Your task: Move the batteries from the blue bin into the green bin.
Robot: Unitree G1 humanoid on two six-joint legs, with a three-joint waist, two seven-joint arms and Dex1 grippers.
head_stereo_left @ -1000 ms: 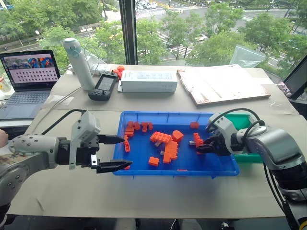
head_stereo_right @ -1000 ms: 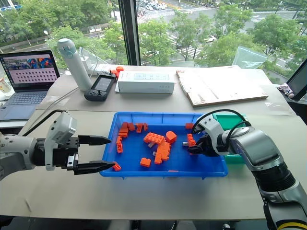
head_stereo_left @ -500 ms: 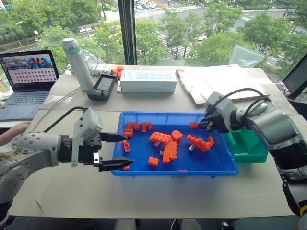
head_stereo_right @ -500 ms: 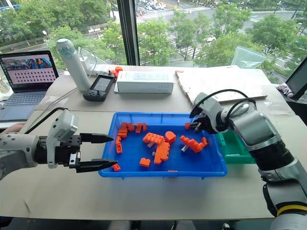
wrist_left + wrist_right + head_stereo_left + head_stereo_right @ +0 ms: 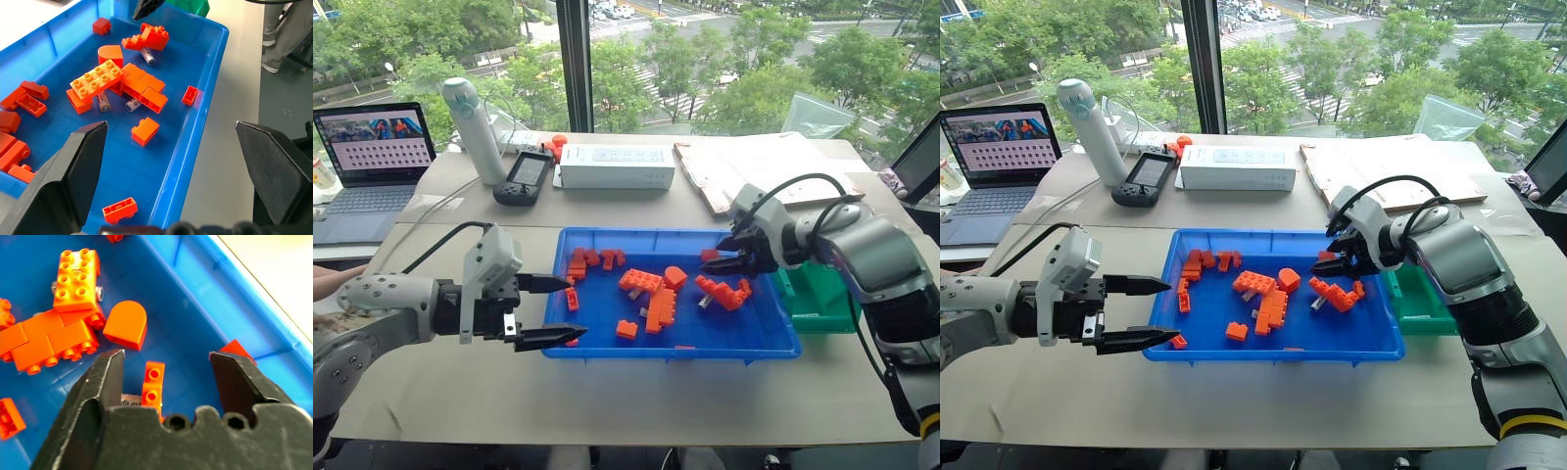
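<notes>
Lying flat among bricks (image 5: pixel 95 84), batteries (image 5: pixel 147 56) point different ways.

No words or numbers can be made out anywhere (print on the white box (image 5: pixel 615 166) too faint)

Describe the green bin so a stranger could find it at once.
Start at the wide blue bin in the middle of the table. At its right end, behind the right gripper, stands the green bin: smaller, deeper, and the only green container.
</notes>
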